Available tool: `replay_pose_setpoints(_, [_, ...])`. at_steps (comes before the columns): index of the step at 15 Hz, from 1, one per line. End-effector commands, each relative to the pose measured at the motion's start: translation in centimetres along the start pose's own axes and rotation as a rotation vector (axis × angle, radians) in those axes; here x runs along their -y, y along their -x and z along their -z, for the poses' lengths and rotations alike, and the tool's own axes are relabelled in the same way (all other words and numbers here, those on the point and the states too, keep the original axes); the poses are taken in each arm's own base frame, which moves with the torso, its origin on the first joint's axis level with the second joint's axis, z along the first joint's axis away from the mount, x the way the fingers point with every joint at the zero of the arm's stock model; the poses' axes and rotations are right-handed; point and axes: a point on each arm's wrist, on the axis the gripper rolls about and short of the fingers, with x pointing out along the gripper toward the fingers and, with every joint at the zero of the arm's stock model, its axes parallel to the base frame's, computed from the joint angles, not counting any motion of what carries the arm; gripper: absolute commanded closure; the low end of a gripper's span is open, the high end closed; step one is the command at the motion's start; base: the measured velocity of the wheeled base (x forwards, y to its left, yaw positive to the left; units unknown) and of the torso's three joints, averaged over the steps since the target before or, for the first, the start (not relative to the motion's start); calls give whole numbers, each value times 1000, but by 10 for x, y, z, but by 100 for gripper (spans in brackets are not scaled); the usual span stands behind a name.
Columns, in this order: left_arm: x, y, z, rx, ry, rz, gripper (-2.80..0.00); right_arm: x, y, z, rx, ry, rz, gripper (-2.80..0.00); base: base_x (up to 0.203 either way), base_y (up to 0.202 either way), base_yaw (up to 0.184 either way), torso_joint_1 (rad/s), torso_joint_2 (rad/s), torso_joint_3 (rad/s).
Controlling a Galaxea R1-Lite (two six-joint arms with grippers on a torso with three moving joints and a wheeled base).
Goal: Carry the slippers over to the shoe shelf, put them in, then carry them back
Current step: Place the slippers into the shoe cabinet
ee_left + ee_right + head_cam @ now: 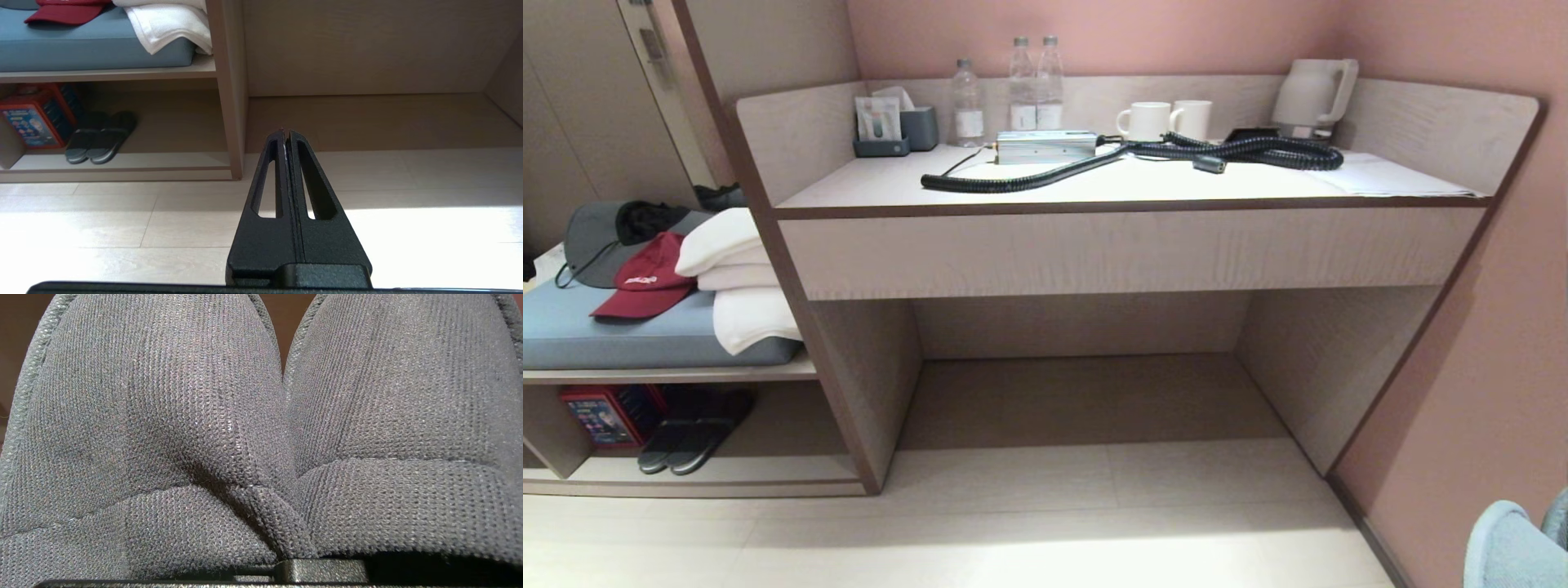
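The grey-blue cloth slippers (261, 428) fill the right wrist view, toes side by side and pressed together over my right gripper. Only that gripper's black base (320, 571) shows under them, its fingers buried in the cloth. In the head view the slippers' pale blue edge (1511, 547) shows at the lower right corner. The shoe shelf (727, 472) is the low cubby at the lower left, under a cushioned bench. My left gripper (286, 132) hangs shut and empty above the floor, facing the upright panel (229, 102) beside the shelf.
A dark pair of slippers (686, 441) and a red box (600, 416) lie in the shelf's left part. A cap (645, 278) and towels (739, 278) rest on the bench. A desk (1127, 192) with bottles, mugs, a kettle and a black hose stands ahead, with a bare recess (1086, 400) beneath.
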Motion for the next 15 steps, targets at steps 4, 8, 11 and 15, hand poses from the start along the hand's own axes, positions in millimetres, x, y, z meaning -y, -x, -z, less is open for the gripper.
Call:
replay_pose_setpoints(4, [0, 0, 0, -2, 1, -1, 0, 0, 0, 0, -2, 1, -1, 0, 0, 188, -5, 3, 0, 6])
replay_pose_setpoints(8, [0, 0, 0, -2, 2, -1, 0, 0, 0, 0, -1, 1, -1, 0, 0, 196, -4, 1, 2, 5])
replay_pose_setpoints(11, [0, 0, 0, -2, 2, -1, 0, 0, 0, 0, -2, 1, -1, 0, 0, 197, -1, 3, 0, 1])
replay_pose_setpoints(15, [0, 0, 0, -2, 4, -1, 0, 0, 0, 0, -1, 1, -1, 0, 0, 196, -1, 2, 2, 2])
